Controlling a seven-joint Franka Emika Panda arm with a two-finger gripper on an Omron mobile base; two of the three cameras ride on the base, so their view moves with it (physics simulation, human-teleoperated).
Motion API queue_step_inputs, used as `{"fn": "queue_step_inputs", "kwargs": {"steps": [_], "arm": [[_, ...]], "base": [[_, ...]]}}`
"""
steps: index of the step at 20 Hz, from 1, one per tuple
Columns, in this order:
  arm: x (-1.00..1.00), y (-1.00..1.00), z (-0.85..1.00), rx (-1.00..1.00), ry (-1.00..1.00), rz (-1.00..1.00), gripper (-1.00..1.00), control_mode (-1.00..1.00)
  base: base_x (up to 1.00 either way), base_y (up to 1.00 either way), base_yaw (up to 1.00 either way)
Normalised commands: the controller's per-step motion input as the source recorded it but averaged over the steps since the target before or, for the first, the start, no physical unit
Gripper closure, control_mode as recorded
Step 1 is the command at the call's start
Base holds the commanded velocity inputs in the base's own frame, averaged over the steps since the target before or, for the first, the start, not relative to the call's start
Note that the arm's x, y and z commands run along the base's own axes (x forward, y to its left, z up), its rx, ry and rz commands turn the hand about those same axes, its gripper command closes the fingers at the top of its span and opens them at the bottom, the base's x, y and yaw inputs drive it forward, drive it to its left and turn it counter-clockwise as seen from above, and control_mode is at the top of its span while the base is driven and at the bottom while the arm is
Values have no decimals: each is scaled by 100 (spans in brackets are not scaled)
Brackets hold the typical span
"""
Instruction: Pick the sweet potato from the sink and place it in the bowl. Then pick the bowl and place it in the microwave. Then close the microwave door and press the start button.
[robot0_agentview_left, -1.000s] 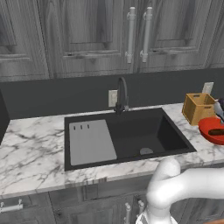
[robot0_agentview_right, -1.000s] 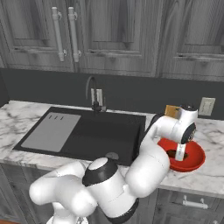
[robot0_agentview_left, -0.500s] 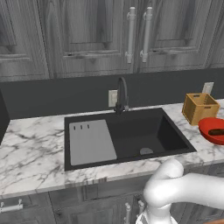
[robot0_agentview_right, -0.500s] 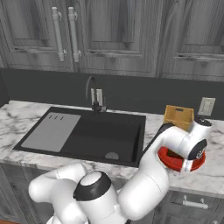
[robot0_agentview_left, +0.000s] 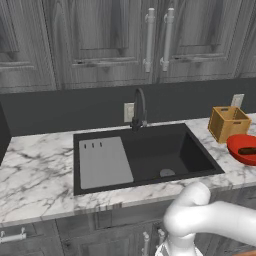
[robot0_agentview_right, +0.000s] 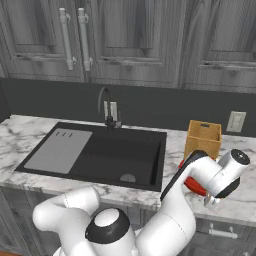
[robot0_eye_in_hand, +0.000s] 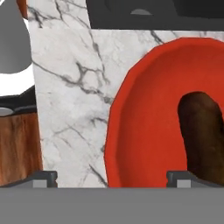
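End effector (robot0_eye_in_hand: 111, 177) jaws wide and empty over the worktop (robot0_eye_in_hand: 74, 87), red bowl (robot0_eye_in_hand: 148, 131) at 3 o'clock, sweet potato (robot0_eye_in_hand: 203, 131) lying inside it

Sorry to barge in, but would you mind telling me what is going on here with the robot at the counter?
The white arm is working at the marble counter to the right of the black sink. The sweet potato already lies in the red bowl, which sits on the counter beside a tan wooden box. The gripper hangs over the bowl's rim with its jaws wide open, holding nothing. The bowl has not yet been picked up.
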Motion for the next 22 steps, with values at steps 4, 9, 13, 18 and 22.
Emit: {"fn": "queue_step_inputs", "kwargs": {"steps": [4, 9, 13, 18, 22], "arm": [[27, 0, -35, 1, -3, 11, -100, -100], [25, -4, -30, 0, 0, 8, -100, -100], [20, -8, -14, 0, 0, 5, -100, -100], [0, -11, -2, 0, 0, 1, 100, -100], [0, -4, 0, 1, 1, 0, 100, -100]], "base": [[0, 0, 0], [0, 0, 0], [0, 0, 0], [0, 0, 0], [0, 0, 0]]}}
